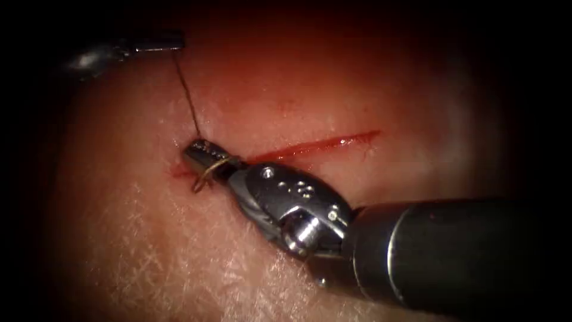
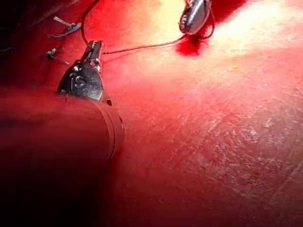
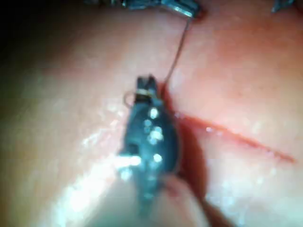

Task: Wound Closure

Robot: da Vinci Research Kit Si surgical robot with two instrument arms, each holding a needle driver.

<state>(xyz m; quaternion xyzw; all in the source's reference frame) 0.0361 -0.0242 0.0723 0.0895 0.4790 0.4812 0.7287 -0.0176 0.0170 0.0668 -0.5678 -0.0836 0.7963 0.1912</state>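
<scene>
Dark round shaft ends in a silver riveted wrist and slim pincer.

Legible marking: one. In the left wrist view, the metal wrist body of the left arm's tool, just behind its jaws, carries a stamped mark that reads approximately "15"; the second character is uncertain. In the endoscope view, the wrist body of the right arm's tool carries small raised or engraved marks; these cannot be read. No other text, label, brand or number can be read.
</scene>
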